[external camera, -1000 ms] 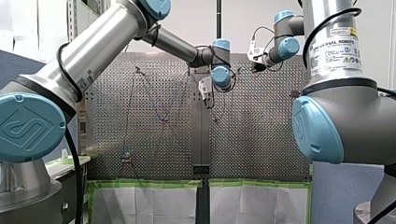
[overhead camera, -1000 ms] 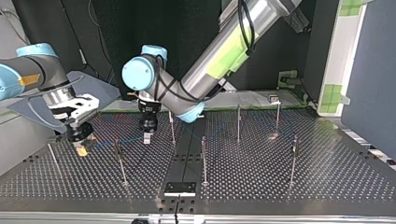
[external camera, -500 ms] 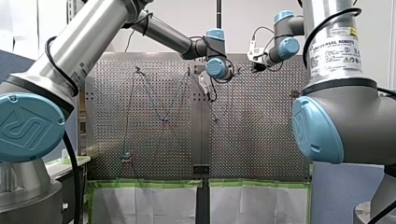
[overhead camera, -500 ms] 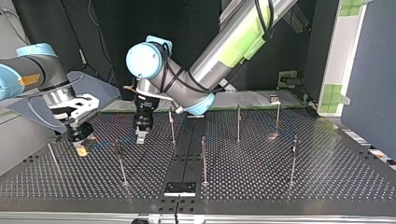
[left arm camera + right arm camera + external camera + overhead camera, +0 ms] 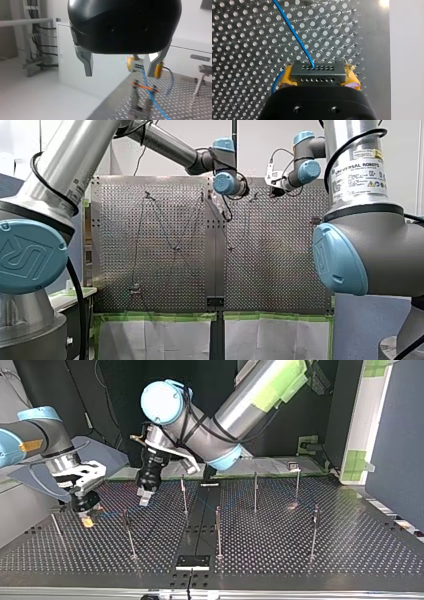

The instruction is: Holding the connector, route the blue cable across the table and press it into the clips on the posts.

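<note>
1. My right gripper (image 5: pixel 319 76): yellow pads (image 5: pixel 284 78) pressed together on the grey connector (image 5: pixel 317 72), one pad at each end of the block; the block's face shows two rows of small holes.
2. Blue cable (image 5: pixel 294 32): leaves the connector at its upper hole row and runs ahead of the gripper over the perforated table (image 5: pixel 242 37); a short curve of it also shows just beside one pad.
3. Connector location: close to a side edge of the table; in the right wrist view the unperforated margin strip (image 5: pixel 374 50) lies just beside it; in the top view my right gripper (image 5: pixel 88 520) sits low over the table near the edge at that view's left, near a thin post (image 5: pixel 56 525).
4. My left gripper (image 5: pixel 120 65): metal fingers (image 5: pixel 87 63) spread wide, nothing between them; in the top view my left gripper (image 5: pixel 144 499) hangs tilted over the table toward its far edge, between my right gripper and another post (image 5: pixel 184 495).
5. Left wrist view, past the spread fingers: the yellow pads and the connector (image 5: pixel 137 65), with the blue cable dropping from it toward a clip post (image 5: pixel 140 105) on the table; whether the cable is seated in that clip, cannot tell.
6. Front view: the cable shows as a thin line zigzagging between posts over the table half at that view's left.
</note>
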Controlling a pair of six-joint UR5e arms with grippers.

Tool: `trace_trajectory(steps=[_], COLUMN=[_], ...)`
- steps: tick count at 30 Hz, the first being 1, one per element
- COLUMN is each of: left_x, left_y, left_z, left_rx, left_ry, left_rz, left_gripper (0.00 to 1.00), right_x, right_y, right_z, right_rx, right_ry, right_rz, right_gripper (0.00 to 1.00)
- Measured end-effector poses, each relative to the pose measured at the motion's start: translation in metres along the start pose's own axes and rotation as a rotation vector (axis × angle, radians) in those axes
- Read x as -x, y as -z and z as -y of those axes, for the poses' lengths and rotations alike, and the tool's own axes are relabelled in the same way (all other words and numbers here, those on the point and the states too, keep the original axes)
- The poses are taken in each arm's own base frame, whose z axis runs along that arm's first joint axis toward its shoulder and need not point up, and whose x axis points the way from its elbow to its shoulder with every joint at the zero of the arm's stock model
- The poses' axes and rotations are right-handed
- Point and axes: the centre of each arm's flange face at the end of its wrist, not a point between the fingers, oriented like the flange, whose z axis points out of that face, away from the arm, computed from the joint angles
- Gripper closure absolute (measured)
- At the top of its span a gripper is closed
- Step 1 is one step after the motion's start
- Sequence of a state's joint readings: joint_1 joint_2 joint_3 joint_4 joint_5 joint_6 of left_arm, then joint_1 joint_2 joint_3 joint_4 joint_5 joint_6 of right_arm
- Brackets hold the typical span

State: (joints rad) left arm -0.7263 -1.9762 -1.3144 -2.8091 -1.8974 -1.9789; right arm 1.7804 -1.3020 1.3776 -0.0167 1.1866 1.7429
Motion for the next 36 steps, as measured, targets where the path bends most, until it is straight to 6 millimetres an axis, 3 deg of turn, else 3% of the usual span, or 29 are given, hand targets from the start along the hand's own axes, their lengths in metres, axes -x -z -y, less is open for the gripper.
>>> trace_trajectory(steps=[10, 13, 27, 36], left_x=[0.03, 0.028, -0.078, -0.144], left_y=[0.027, 0.033, 0.062, 0.087], left_z=[0.004, 0.0, -0.03, -0.06], left_rx=[0.035, 0.052, 0.152, 0.229], left_ry=[0.014, 0.035, 0.08, 0.085], left_rz=[0.105, 0.122, 0.063, 0.029], left_gripper=[0.0, 0.0, 0.0, 0.0], right_x=[0.0, 0.0, 0.0, 0.0], right_y=[0.0, 0.0, 0.0, 0.0], right_z=[0.0, 0.0, 0.0, 0.0], right_rx=[0.0, 0.0, 0.0, 0.0], right_ry=[0.0, 0.0, 0.0, 0.0], right_rz=[0.0, 0.0, 0.0, 0.0], right_gripper=[1.0, 1.0, 1.0, 1.0])
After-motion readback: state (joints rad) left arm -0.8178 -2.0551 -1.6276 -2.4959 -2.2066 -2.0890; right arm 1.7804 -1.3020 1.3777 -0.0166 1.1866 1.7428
